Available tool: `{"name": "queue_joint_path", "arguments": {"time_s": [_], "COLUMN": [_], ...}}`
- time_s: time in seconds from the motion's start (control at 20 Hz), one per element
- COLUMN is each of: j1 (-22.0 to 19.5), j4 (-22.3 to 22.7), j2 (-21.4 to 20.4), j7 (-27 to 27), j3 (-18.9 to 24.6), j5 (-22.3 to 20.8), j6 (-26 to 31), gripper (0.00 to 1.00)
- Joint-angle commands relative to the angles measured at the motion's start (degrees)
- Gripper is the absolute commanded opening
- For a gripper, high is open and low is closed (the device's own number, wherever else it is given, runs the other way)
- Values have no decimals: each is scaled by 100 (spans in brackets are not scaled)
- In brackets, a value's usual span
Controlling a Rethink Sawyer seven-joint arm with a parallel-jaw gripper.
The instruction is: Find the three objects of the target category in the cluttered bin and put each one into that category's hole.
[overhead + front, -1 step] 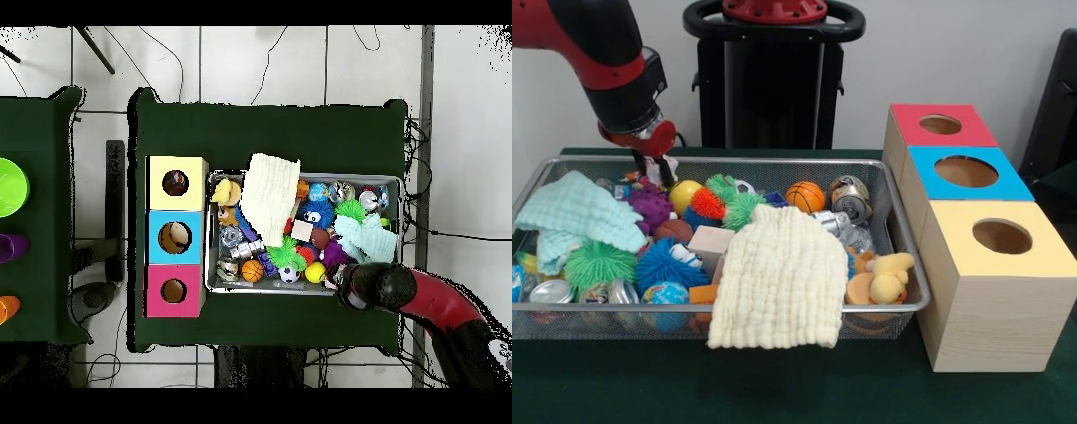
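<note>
Claw (658, 168) above bin (777, 162) far rim.

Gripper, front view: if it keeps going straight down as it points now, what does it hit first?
Probably the purple spiky ball, just beneath the gripper at the bin's far corner; depth is uncertain.

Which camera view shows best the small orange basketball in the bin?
The front view: the basketball lies unobstructed at the bin's far side, with its lines visible. The overhead view shows it too, but smaller.
</note>
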Motion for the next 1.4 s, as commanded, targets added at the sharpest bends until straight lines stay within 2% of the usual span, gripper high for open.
{"name": "queue_joint_path", "arguments": {"time_s": [0.05, 0.95, 1.2, 1.4], "j1": [-45, -51, 248, 404], "j4": [471, 539, 191, -106], "j2": [219, 208, -48, -87], "j7": [-1162, -1076, -1128, -1141], "j3": [334, 325, 339, 346], "j5": [-450, -523, -351, -220], "j6": [452, 297, 927, 1349], "gripper": [0, 0, 0, 0]}}
